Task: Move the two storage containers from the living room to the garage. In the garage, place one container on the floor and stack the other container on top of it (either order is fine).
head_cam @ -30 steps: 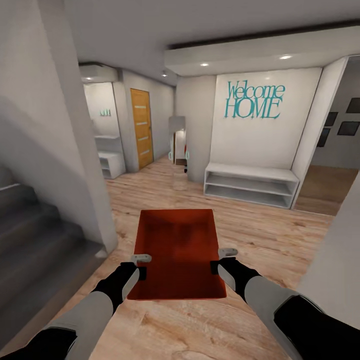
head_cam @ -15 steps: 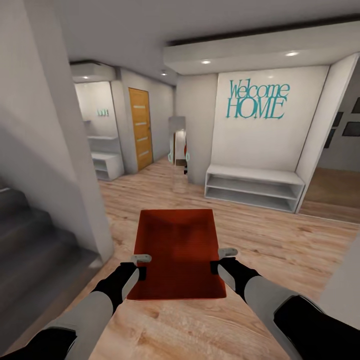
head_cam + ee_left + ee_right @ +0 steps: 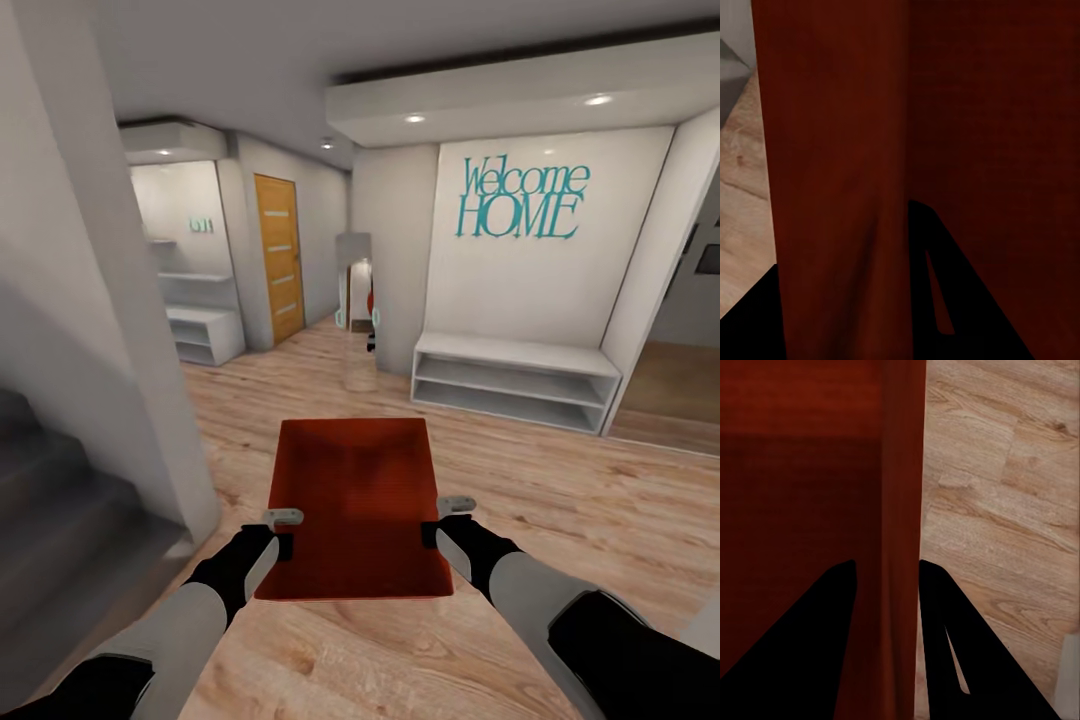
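Head view | storage container (image 3: 352,500) between left gripper (image 3: 281,532) and right gripper (image 3: 448,520) — each clamps a side wall | risk: wall slips — container tilts, drops.

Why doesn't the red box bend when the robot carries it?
The storage container probably is stiff: its thin walls look straight though pinched only by the left gripper and right gripper. It is lidless and seems empty, so likely light. Held near one end, it might tip forward.

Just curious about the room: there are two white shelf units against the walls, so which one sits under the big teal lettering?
The wide white shelf unit at right, directly beneath the "Welcome HOME" lettering. The other shelf unit stands far left, beside the orange door.
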Robot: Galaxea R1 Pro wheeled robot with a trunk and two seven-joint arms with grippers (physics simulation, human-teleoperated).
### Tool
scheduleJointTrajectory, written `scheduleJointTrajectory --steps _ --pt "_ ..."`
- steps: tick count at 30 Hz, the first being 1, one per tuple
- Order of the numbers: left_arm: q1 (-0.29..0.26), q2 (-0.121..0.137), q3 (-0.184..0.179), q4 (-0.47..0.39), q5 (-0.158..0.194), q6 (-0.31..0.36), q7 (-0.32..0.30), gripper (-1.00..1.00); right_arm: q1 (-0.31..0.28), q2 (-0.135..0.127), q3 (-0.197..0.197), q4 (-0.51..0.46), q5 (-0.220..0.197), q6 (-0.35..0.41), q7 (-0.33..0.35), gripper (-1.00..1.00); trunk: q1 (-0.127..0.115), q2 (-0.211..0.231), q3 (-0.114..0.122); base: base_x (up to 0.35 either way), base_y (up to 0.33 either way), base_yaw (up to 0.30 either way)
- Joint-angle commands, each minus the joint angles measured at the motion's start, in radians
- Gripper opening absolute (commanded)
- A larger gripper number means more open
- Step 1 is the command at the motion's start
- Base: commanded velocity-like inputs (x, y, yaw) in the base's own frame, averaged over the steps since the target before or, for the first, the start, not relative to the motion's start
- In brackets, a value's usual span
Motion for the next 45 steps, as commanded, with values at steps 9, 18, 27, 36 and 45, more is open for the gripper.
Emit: scheduleJointTrajectory --steps 9,18,27,36,45 --pt "0.000 0.010 -0.026 -0.002 0.013 0.005 0.011 -1.00 -0.001 -0.001 0.006 -0.003 -0.035 0.002 0.004 -1.00 0.001 -0.002 -0.002 0.322 0.000 0.000" --pt "0.000 0.010 -0.026 -0.001 0.013 0.006 0.011 -1.00 -0.001 -0.002 0.006 -0.003 -0.036 0.003 0.004 -1.00 0.001 -0.002 -0.002 0.322 0.000 0.000" --pt "0.000 0.010 -0.026 -0.001 0.013 0.005 0.011 -1.00 -0.001 -0.001 0.006 -0.003 -0.036 0.002 0.004 -1.00 0.001 -0.002 -0.002 0.322 0.000 0.000" --pt "0.000 0.010 -0.026 -0.001 0.013 0.004 0.011 -1.00 -0.001 0.001 0.006 -0.003 -0.036 0.002 0.004 -1.00 0.001 -0.002 -0.002 0.322 0.000 0.000" --pt "0.000 0.010 -0.026 -0.001 0.013 0.004 0.011 -1.00 -0.001 -0.001 0.006 -0.003 -0.036 0.002 0.004 -1.00 0.001 -0.002 -0.002 0.322 0.000 0.000"
